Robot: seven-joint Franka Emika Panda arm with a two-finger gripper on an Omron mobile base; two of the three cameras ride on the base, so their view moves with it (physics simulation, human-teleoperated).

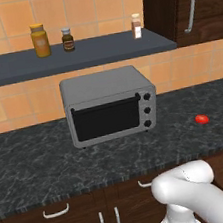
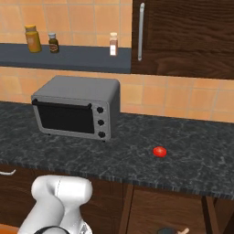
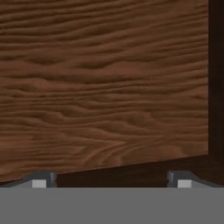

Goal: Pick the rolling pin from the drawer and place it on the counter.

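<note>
The gripper (image 3: 112, 179) is held wide open with nothing between its tips, which stand far apart at the bottom of the hand view. It is faced squarely at a dark brown wood panel (image 3: 100, 83), apparently a cabinet or drawer front below the counter (image 2: 137, 160).

A slim pale tan end, taken to be the rolling pin (image 2: 185, 230), is glimpsed at the bottom edge of the right base view, below the counter edge and to the right of the arm; little of it is shown, so its lie cannot be told.

The step in hand is judged to be the reach into the drawer. It is best done if the hand is brought clear of the wood panel and over the pin, the open jaws are turned across the rod rather than along it, and the rod is taken near its middle so that it is not tipped.

The set-down is best made on the bare stone between the toaster oven (image 2: 77, 107) and the small red tomato-like thing (image 2: 159, 151).
</note>
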